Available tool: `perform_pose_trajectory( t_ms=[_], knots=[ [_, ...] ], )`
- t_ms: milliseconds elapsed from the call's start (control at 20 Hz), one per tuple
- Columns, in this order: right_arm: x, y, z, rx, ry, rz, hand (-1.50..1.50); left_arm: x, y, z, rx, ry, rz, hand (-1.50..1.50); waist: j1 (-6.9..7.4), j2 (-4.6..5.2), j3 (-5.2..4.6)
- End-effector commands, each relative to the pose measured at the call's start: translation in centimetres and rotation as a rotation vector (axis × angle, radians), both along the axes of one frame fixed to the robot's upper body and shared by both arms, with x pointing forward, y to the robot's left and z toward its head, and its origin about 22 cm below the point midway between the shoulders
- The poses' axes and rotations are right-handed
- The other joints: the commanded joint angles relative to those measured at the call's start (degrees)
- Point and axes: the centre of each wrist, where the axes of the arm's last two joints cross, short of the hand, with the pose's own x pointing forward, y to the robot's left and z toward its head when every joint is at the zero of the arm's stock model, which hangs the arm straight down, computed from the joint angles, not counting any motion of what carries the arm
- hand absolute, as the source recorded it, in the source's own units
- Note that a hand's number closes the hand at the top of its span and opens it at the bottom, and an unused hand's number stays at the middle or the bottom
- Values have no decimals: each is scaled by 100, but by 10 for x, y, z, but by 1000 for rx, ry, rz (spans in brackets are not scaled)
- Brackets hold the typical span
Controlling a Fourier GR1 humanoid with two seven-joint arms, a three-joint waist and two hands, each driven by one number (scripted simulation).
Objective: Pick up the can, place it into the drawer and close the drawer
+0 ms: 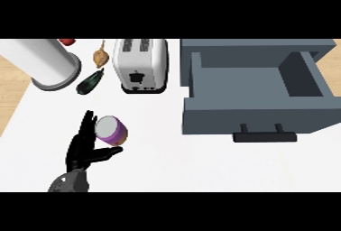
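Note:
A purple can [112,130] with a white lid stands upright on the white counter [166,162] at the lower left. My left hand [85,146] comes in from the lower edge. Its straight fingers [87,124] run along the can's left side and its thumb [109,154] sits just below the can, so the hand is open beside it. The grey-blue drawer [200,113] stands pulled out at the right, its inside bare, with a black handle [264,136] on its front. My right hand does not show.
A white toaster [141,63] stands at the back centre. Left of it are a white cylinder [47,63], a dark green vegetable [90,82], a tan bulb [101,56] and a red item [66,41] at the top edge.

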Motion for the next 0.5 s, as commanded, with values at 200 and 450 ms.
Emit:
perform_pose_trajectory(
  t_ms=[200,450],
  knots=[
    [5,-10,7,-1,-1,-12,-150,13,-19,-10,-80,-23,9,-150,10,-1,1],
    [14,-6,15,11,-1,21,-150,40,-21,-1,-133,-9,-33,150,-7,12,-2]
  ],
)
